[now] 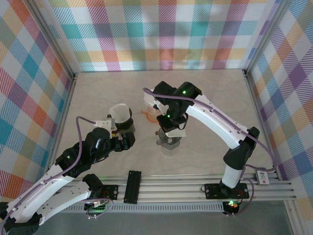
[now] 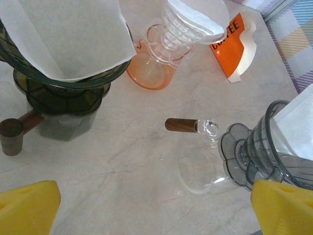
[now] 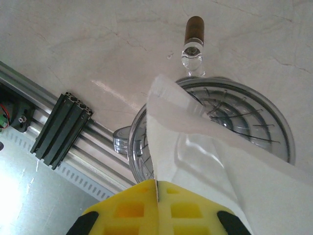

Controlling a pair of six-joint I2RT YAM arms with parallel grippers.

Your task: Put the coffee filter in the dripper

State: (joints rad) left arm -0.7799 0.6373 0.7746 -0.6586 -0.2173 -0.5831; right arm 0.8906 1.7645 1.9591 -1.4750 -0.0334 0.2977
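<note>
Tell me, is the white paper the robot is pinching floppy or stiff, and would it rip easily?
Probably floppy and very light: the coffee filter bends and creases where the right gripper pinches just its edge. It looks thin, since ribs of the dripper seem to show through it, so a hard tug might tear it.

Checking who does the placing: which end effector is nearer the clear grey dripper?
Right. The right end effector is just above the clear grey dripper, holding the coffee filter; the left end effector is open, off beside it.
</note>
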